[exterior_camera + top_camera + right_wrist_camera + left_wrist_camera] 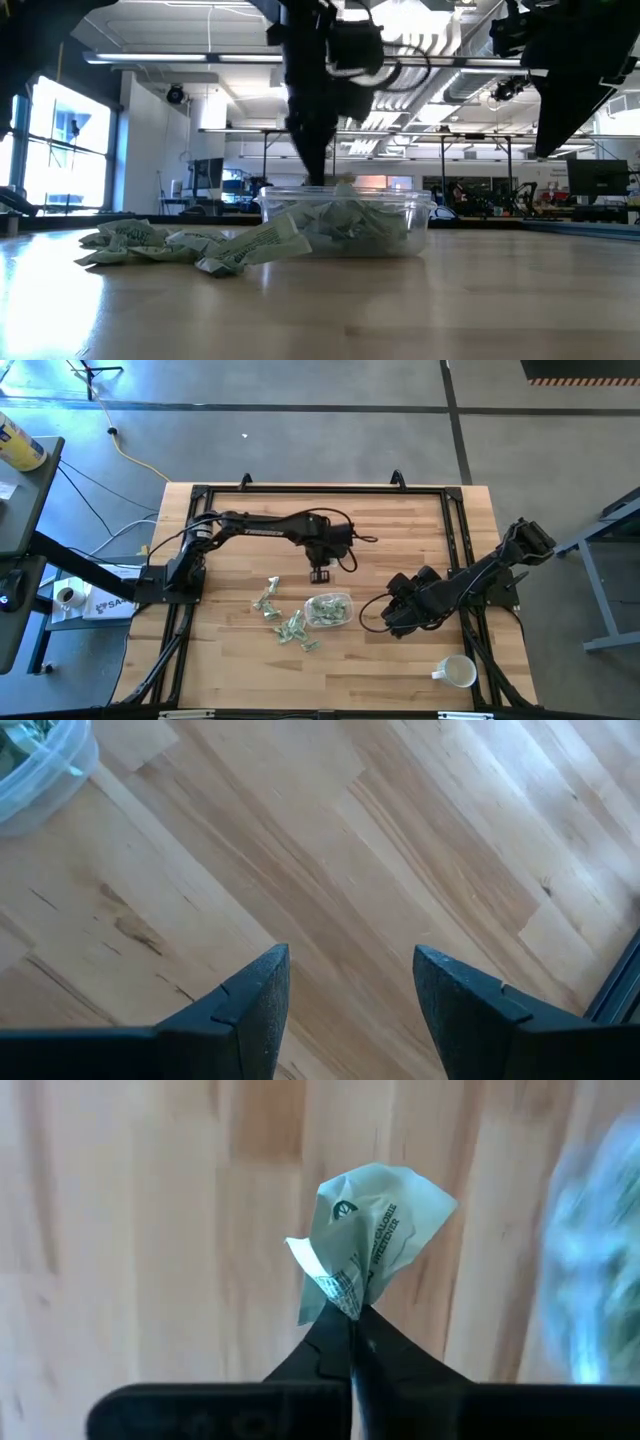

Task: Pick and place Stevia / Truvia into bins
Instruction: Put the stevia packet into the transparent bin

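Observation:
Several pale green and white sweetener packets [290, 626] lie loose on the wooden table, just left of a clear shallow container [328, 610] that holds more of them. The low view shows the container [345, 215] with the loose pile [190, 245] beside it. My left gripper [320, 573] hangs just beyond the container's far side, shut on one crumpled packet [375, 1230]. My right gripper [400, 615] waits to the right of the container, open [350, 990] over bare wood, touching nothing. My left gripper [352, 1315] pinches one crumpled packet by its lower corner [345, 1288] between the two fingertips. The fingers come from above, pointing down. The packet is lifted clear of the table, and most of it sticks out past the fingertips.
A white handled mug [458, 672] stands near the table's near right corner. A black frame [320, 488] runs around the table top. Bare wood lies between the container and the right gripper, and along the near edge. The container's rim shows in the right wrist view [45, 765].

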{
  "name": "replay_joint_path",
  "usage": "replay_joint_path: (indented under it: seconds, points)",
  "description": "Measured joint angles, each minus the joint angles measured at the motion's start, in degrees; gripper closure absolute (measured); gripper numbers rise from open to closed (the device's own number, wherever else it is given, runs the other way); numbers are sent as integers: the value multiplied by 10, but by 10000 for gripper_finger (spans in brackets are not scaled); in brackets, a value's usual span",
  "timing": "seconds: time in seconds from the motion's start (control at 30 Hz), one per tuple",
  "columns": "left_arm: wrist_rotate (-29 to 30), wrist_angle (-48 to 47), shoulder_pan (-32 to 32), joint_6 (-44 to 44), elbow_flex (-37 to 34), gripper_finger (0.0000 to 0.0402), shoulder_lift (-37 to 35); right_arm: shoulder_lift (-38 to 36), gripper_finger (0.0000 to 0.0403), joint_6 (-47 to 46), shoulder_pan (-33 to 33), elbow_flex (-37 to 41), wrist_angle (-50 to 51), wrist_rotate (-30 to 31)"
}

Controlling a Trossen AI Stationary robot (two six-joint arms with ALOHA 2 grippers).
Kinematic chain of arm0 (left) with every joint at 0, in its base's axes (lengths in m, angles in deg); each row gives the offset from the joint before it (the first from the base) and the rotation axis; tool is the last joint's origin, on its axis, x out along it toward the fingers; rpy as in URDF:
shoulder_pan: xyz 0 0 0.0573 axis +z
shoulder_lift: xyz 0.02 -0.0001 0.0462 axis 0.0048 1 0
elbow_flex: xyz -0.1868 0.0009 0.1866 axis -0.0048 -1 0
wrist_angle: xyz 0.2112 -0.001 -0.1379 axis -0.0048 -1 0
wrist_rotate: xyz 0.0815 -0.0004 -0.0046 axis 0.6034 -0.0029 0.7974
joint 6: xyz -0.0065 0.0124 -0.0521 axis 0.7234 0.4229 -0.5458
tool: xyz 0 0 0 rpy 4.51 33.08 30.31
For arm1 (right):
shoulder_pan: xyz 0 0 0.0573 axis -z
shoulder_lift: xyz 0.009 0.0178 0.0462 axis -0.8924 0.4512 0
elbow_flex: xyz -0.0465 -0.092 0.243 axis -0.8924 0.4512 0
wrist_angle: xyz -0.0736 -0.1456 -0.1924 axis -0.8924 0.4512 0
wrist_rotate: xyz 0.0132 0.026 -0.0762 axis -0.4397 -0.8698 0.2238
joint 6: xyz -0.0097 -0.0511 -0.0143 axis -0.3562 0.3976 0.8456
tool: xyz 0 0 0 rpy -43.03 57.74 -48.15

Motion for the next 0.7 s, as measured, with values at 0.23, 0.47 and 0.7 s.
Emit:
replay_joint_path:
  seconds: [0.23, 0.47, 0.7]
  points:
    - [3, 8, -3, -24, 33, 366, -6, 0, 199, 16, -2, 0, -3, 0]
    - [5, 9, -2, -23, 33, 213, -6, 0, 199, 12, -20, 0, -5, 1]
    - [6, 18, 17, -23, 31, 147, 17, 0, 199, 3, -30, 0, -4, -7]
